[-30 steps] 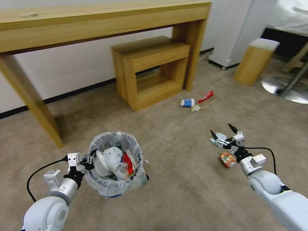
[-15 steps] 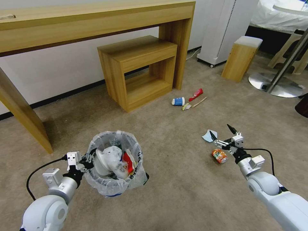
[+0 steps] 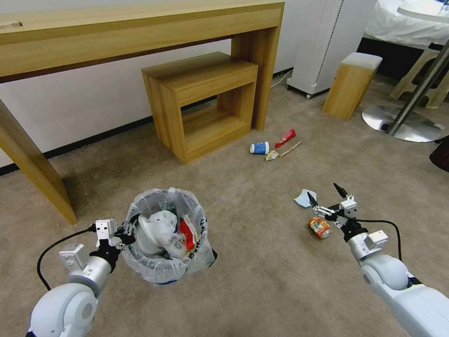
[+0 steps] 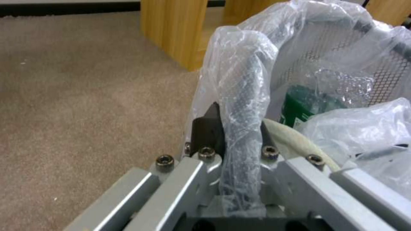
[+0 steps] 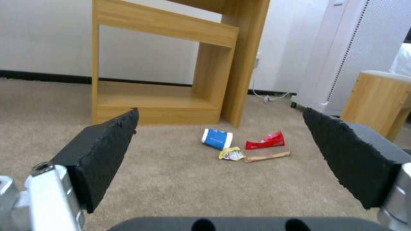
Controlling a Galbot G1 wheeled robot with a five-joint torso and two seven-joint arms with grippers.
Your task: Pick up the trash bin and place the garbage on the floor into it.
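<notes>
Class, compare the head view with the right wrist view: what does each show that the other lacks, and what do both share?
Head view alone: the left gripper shut on the trash bin rim, plus the orange can and pale blue mask by the open right gripper. Right wrist view alone: its own black finger pads close up. Both: the blue-white cup, red wrapper, wooden stick.

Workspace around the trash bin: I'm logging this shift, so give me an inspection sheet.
Surface: beige carpet, no spills seen.
Job's things: trash bin lined with clear bag, holding litter. On the floor: orange can, pale blue mask, blue-white cup, red wrapper, wooden stick.
Clutter: nothing seen.
Grippers: left gripper shut on the bin's rim; right gripper open, above the can and mask.
Cables: black cable loops off the left wrist; another at the right wrist.
Surroundings: wooden desk, wooden shelf unit, white appliance.
</notes>
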